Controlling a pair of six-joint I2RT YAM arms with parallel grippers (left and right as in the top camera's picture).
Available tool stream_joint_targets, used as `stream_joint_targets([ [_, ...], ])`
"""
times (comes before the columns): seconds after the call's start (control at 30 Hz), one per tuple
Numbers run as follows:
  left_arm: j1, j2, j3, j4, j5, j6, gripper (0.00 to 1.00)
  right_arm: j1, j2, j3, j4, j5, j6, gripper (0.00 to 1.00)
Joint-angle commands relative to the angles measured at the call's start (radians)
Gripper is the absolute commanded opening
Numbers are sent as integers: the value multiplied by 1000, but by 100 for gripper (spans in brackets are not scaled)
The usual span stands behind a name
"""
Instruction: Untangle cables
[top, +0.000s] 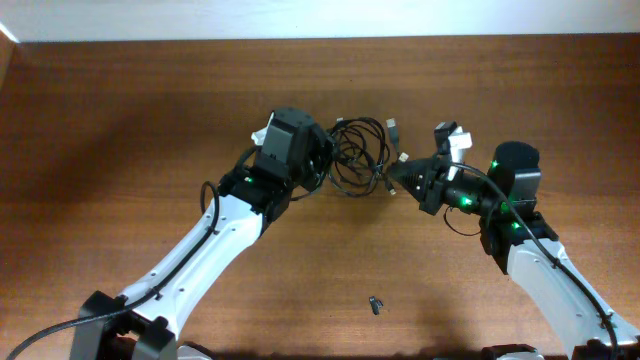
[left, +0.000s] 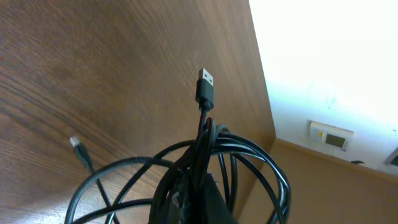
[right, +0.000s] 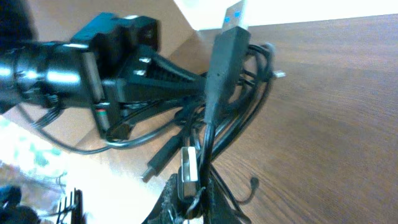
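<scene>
A tangle of black cables (top: 358, 155) hangs between my two grippers at the table's middle back. My left gripper (top: 318, 163) is shut on the bundle's left side; in the left wrist view the cable loops (left: 205, 168) rise from the jaws (left: 196, 205) and a USB plug (left: 206, 87) sticks up. My right gripper (top: 394, 178) is shut on the bundle's right side; in the right wrist view its jaws (right: 189, 199) pinch black cables and a silver plug (right: 188, 165), with a blue-tipped USB plug (right: 227, 37) pointing up. The left arm (right: 68, 68) shows beyond.
A small dark loose piece (top: 376, 304) lies on the wooden table (top: 120, 130) near the front. A white connector (top: 403, 157) and a grey plug (top: 392, 125) stick out of the tangle. The table's far edge (left: 264, 81) meets a white wall.
</scene>
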Motion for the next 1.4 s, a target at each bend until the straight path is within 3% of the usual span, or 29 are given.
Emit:
stream_joint_targets([
  [0.0,61,-10,8,19,79,8,0,-3,-6,2,-70,222,116,13],
  [0.07,89,-10,8,42,173,62,0,-3,-6,2,-77,243,116,61],
  [0.1,101,-10,8,65,225,95,0,-3,-6,2,-77,243,115,76],
  [0.2,126,-10,8,185,403,219,0,-3,-6,2,-77,242,115,88],
  [0.3,126,-10,8,230,468,303,0,-3,-6,2,-77,241,115,90],
  [0.47,126,-10,8,232,479,553,0,-3,-6,2,-77,230,115,90],
  [0.77,126,-10,8,237,399,903,0,-3,-8,2,26,78,115,90],
  [1.07,126,-10,8,206,403,880,0,-3,-8,2,33,81,114,90],
  [1.17,126,-10,8,194,546,1172,0,-3,-8,2,33,98,107,91],
  [1.37,124,-10,8,182,743,1403,0,-2,-8,2,34,88,106,97],
])
